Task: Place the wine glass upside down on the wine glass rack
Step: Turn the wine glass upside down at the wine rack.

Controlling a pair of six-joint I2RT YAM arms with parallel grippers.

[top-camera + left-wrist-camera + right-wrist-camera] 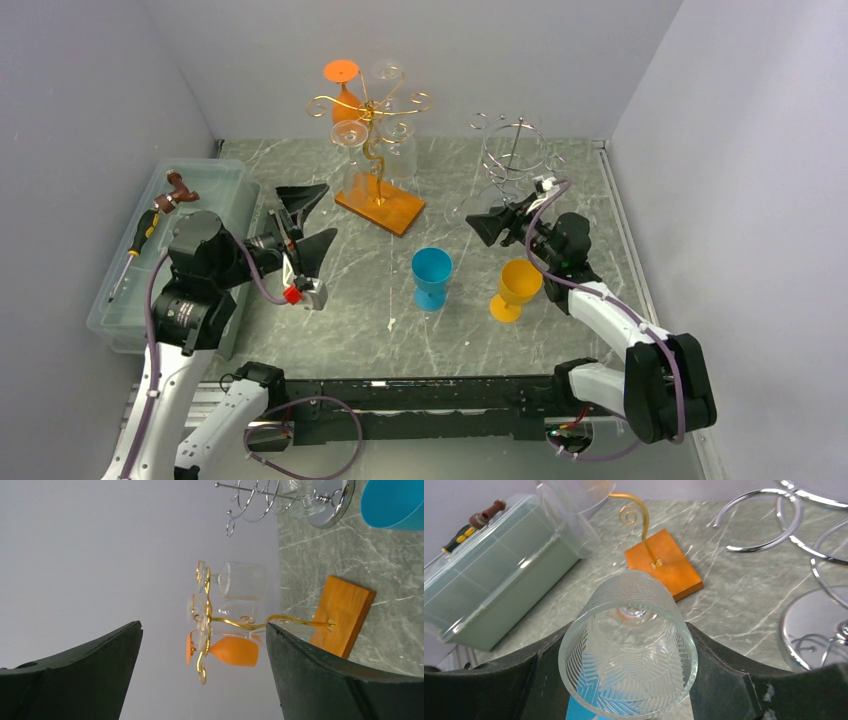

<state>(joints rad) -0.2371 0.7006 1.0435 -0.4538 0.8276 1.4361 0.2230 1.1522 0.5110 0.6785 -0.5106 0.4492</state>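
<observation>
My right gripper (495,226) is clamped on the clear patterned wine glass (629,650). The fingers (734,680) press the bowl from both sides and hold it off the table (350,320), just in front of the silver rack (513,150). On the right wrist camera the open rim faces the lens and the stem points away, so I judge the glass is lying roughly along the gripper's line, not yet turned over. The left gripper (305,225) is spread wide with nothing between its fingers. It is aimed at the gold rack (375,130), which already carries an orange glass (343,95) and some clear ones. I read the silver rack, near at hand and with free loops, as the place to go, though the task line does not say which. To do this well I would first roll the wrist until the foot is on top and the rim hangs down, doing that out in open air, away from the wire. Then I would come at a loop from its open side at foot height and slide the stem in sideways rather than dropping from above. I would lower only until the foot sits on the wire, and ease the grip off slowly. The hold is on thin glass, so I would not squeeze harder. I would also stay above the blue cup (432,272) and the yellow goblet (516,288) close below.
</observation>
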